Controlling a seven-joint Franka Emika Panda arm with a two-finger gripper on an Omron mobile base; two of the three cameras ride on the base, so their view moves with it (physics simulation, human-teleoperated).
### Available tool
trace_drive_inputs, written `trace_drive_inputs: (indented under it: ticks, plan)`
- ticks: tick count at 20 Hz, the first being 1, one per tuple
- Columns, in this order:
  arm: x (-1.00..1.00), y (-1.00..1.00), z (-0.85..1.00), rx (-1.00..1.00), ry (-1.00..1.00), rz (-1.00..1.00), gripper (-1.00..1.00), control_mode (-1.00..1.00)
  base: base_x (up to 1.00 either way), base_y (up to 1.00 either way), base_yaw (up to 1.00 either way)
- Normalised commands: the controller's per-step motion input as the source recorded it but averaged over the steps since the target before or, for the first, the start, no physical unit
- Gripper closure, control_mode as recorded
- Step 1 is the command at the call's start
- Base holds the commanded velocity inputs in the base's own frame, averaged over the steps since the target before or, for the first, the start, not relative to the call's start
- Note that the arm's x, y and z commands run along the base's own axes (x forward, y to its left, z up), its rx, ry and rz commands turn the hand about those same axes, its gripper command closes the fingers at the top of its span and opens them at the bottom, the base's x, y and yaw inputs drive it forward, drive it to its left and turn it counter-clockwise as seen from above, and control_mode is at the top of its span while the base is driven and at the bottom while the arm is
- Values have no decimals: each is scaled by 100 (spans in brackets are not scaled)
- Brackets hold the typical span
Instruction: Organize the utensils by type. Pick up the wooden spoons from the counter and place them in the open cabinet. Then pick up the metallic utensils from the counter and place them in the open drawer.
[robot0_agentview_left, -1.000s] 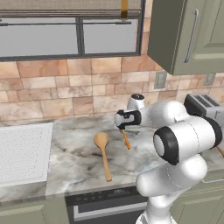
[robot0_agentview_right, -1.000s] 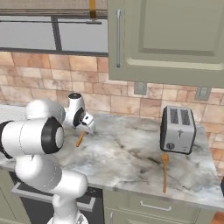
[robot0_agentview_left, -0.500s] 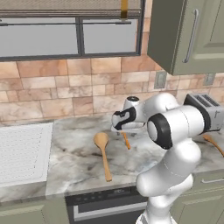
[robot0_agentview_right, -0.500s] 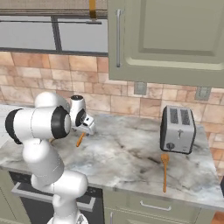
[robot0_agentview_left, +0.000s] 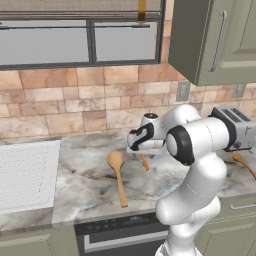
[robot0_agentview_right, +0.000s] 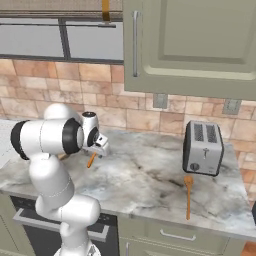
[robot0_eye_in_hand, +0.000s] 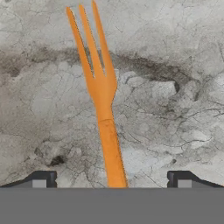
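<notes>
Over the counter (robot0_eye_in_hand: 183, 65), wide-open empty gripper (robot0_eye_in_hand: 109, 179) straddles an orange wooden fork (robot0_eye_in_hand: 103, 87), bare stone around

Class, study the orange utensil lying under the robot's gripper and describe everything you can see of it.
The orange utensil is fork-shaped: three long tines spreading from a flat neck into a straight, slim handle. It looks like smooth orange-tan wood. It lies flat on the marbled counter, the handle running between the two fingertips of the open gripper, which hangs over it. Nothing else touches it.

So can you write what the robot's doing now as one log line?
gripper: open | over: orange fork | fork: flat on counter | held: nothing
</notes>
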Motion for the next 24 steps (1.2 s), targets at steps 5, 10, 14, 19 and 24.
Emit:
trace_drive_inputs:
  ticks: [5,10,14,19,24]
  plan:
    - [0,0,-22,0,0,0,-100,-100,0,0,0]
    - [0,0,-19,0,0,0,-100,-100,0,0,0]
    - [0,0,-2,0,0,0,100,-100,0,0,0]
    - [0,0,0,0,0,0,100,-100,0,0,0]
    - [0,0,0,0,0,0,100,-100,0,0,0]
